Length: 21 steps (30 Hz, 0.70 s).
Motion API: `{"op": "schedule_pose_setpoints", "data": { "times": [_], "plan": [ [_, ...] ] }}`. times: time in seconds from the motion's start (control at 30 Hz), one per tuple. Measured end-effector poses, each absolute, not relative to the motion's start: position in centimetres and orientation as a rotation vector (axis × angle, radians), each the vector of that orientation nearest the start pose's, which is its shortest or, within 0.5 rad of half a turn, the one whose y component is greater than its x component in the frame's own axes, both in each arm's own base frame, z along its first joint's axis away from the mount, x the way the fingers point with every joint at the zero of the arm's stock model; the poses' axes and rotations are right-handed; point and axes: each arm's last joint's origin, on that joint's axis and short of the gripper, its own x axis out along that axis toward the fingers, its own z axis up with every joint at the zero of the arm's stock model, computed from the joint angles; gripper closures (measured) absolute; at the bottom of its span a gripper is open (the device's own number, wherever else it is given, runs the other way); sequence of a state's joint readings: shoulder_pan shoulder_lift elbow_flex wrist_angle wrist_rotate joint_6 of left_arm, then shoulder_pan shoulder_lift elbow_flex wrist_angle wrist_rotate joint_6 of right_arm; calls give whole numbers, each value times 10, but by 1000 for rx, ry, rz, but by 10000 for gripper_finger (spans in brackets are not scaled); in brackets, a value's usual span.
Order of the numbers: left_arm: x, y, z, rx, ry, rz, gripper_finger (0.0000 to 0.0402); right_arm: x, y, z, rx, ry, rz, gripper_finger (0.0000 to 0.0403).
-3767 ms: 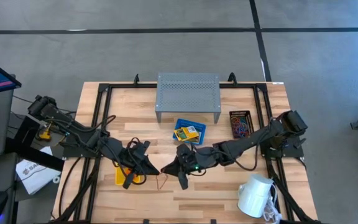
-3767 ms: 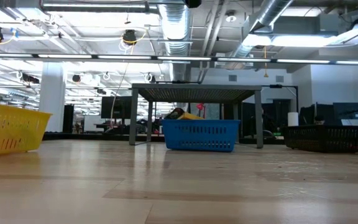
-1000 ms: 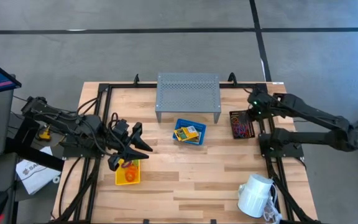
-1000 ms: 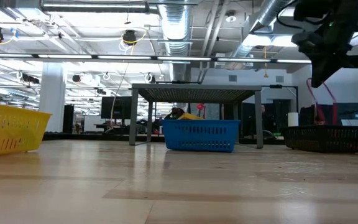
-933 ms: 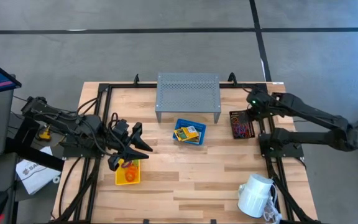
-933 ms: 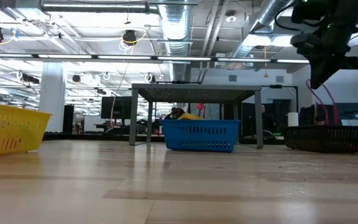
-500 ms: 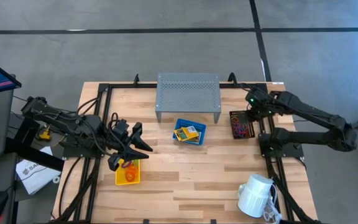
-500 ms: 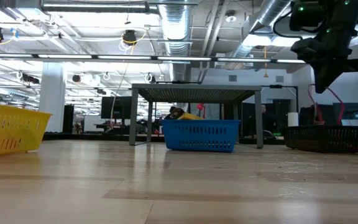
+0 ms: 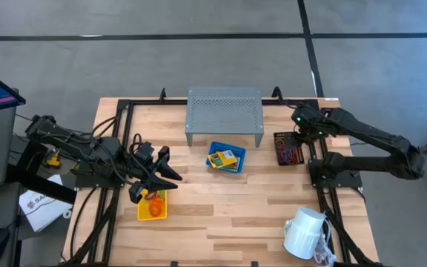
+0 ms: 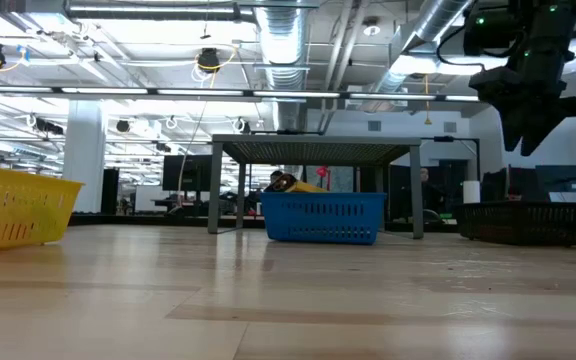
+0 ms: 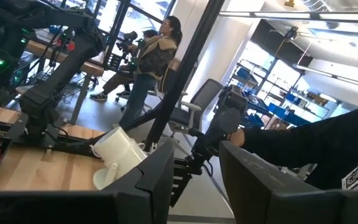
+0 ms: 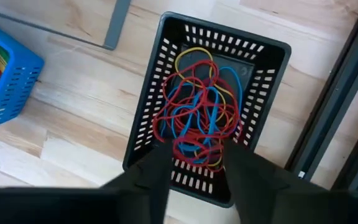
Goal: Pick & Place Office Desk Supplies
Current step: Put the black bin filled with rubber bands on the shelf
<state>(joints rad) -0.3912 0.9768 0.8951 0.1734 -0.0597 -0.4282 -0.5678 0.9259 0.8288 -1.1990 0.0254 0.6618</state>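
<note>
Since before, right gripper (image 12: 191,163) hovers parted over black-mesh bin (image 12: 166,87); its loops (image 12: 199,112), light and floppy, hook best singly; left gripper (image 11: 194,180) idles apart

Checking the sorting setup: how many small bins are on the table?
3: a yellow bin near the left gripper, a blue bin in front of the grey riser, and a black mesh bin below the right gripper.

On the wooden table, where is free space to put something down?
Free: the bare wood between the small blue bin and the white mug, and along the front edge. Crowded: the left, where the left gripper hovers by the yellow bin.
</note>
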Motion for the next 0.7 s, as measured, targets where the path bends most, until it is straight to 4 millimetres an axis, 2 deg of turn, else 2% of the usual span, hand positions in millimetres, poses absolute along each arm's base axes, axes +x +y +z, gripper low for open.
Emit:
{"op": "schedule_pose_setpoints", "data": {
  "times": [0.17, 0.3, 0.47, 0.7],
  "plan": [
    [202, -81, 371, -444, -17, -346, 278, 121, -78, 253, 899, 1105, -924, 216],
    [202, -81, 371, -444, -17, -347, 278, 126, -78, 254, 864, 1081, -877, 204],
    [202, -82, 371, -443, -14, -360, 278, 132, -64, 256, 786, 1110, -714, 215],
    [202, -82, 371, -443, -14, -359, 278, 137, -37, 254, 657, 1238, -562, 252]
  ]
}}
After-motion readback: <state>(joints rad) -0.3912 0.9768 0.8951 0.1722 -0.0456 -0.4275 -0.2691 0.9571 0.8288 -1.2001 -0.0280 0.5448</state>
